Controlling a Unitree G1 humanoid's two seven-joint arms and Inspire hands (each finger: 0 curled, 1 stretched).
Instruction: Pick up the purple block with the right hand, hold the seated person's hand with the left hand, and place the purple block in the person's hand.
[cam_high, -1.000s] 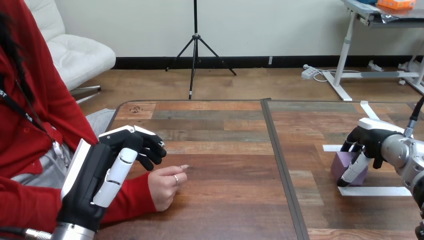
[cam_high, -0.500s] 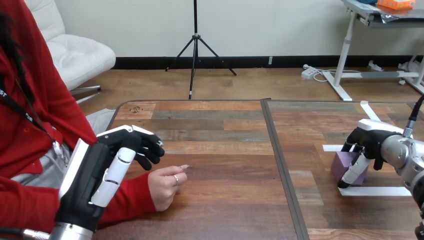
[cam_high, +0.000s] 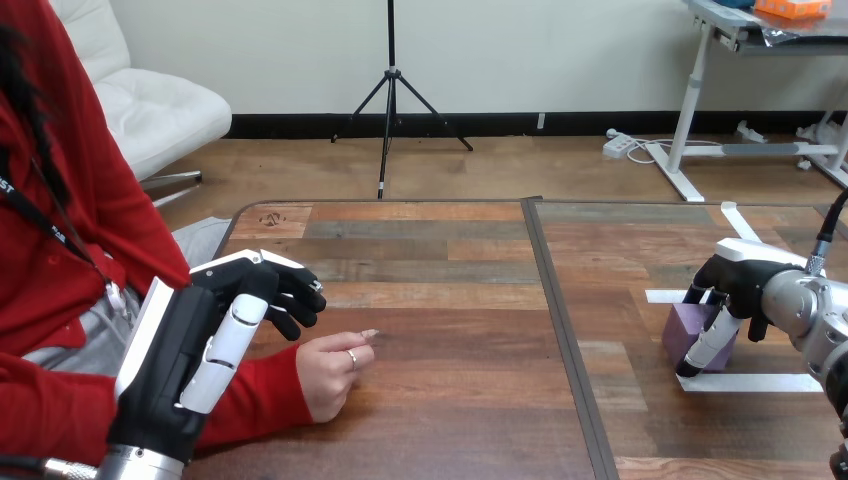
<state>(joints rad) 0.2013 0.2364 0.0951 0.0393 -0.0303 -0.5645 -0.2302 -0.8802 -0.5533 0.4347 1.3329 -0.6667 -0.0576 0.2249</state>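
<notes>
The purple block (cam_high: 690, 331) rests on the table at the right, between strips of white tape. My right hand (cam_high: 742, 277) is over it, thumb down its near face and fingers curled behind it. At the left, the person's hand (cam_high: 330, 366) lies loosely closed on the table, red sleeve behind it. My left hand (cam_high: 190, 345) hovers above the person's wrist and sleeve, apart from it, with its fingers relaxed and slightly bent, holding nothing.
White tape strips (cam_high: 750, 382) mark the table around the block. A dark seam (cam_high: 562, 340) runs down the table's middle. The person sits at the left edge. Bare wood lies between the person's hand and the block.
My left hand has stayed almost still over the person's sleeve. My right hand has settled a little closer on the block, which has not moved.
</notes>
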